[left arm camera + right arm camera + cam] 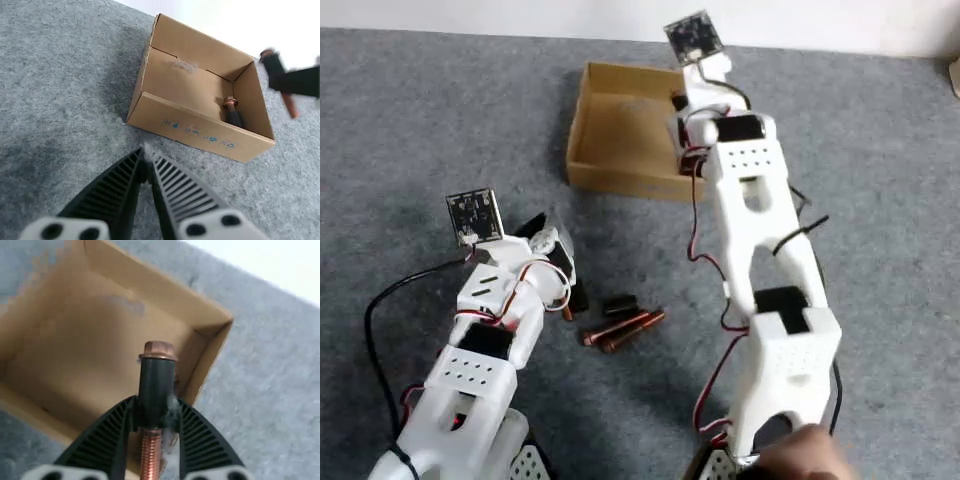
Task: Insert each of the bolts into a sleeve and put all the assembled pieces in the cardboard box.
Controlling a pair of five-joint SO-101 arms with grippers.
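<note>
Grey felt matting (420,130) covers the bench. We note the right pincer (156,402) clamped on the black sleeve (156,377) of an assembled piece, with the bolt head (159,350) pointing away from it and the threads trailing back between the jaws. The cardboard box (150,295) lies below the tips, its corner just beyond the bolt head. The left pincer (148,155) is pressed together on nothing, with the box's front wall just ahead of it. One finished piece (231,111) already lies inside. We judge three risks. The grip is on the sleeve alone, so the bolt may slide out on tilt or release. A drop this near the corner may strike the rim and bounce onto the matting. Two loose bolts (623,328) and a spare sleeve (619,304) beside the left pincer are not yet assembled, and a careless sweep could scatter them.
</note>
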